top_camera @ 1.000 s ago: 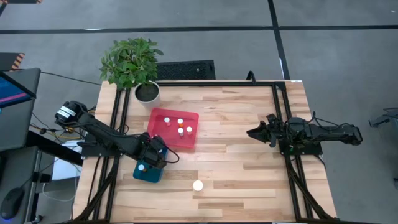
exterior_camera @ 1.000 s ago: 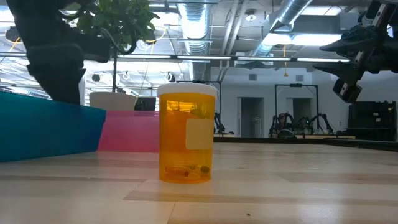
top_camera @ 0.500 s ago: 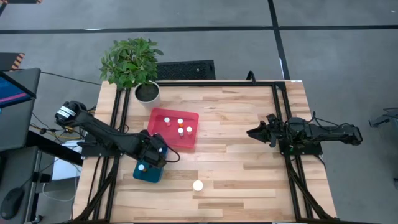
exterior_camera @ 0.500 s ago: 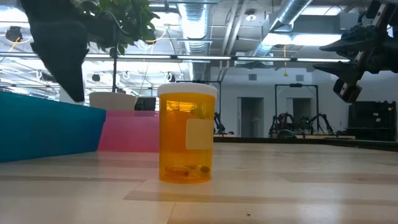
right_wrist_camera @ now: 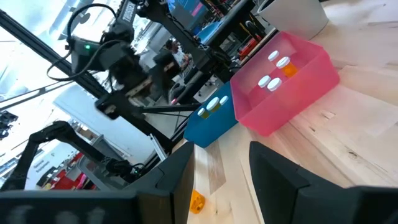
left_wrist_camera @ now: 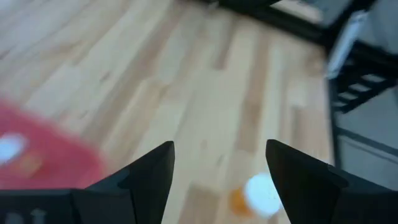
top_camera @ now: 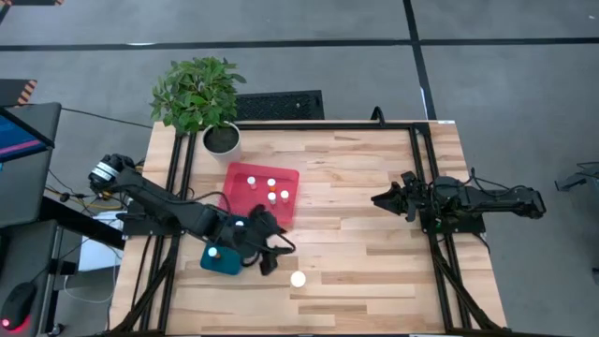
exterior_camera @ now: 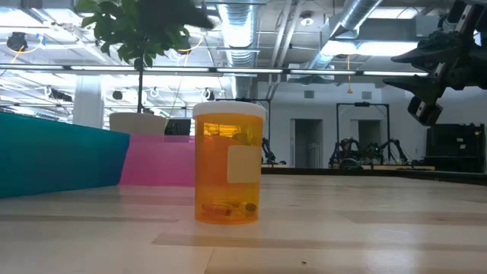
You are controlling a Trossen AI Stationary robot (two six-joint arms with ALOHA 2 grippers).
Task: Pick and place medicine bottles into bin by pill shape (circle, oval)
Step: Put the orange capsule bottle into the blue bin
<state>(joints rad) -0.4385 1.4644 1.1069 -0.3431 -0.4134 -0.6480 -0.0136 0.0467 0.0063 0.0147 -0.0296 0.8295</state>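
Note:
One orange medicine bottle [top_camera: 298,279] with a white cap stands upright on its base on the bare wood near the table's near edge; it fills the low view [exterior_camera: 228,164] and shows in the left wrist view [left_wrist_camera: 258,194]. My left gripper [top_camera: 273,255] is open and empty, just left of and beyond that bottle, beside the teal bin [top_camera: 223,260]. The left wrist view shows its fingers [left_wrist_camera: 217,168] spread, with the bottle ahead between them. Several bottles stand in the pink bin [top_camera: 262,192]. A white cap [top_camera: 213,251] shows in the teal bin. My right gripper [top_camera: 379,198] is open and waits at the table's right.
A potted plant [top_camera: 208,98] stands at the table's far left corner. Black frame rails [top_camera: 182,178] run along the table's left and right [top_camera: 426,178] sides. Bare wood lies between the bins and my right arm. The room shows behind in the low view.
My left gripper has moved from above the teal bin toward the table's right, toward the lone bottle, and has turned with it. Its dark shape has mostly left the low view. The bottle has kept its place.

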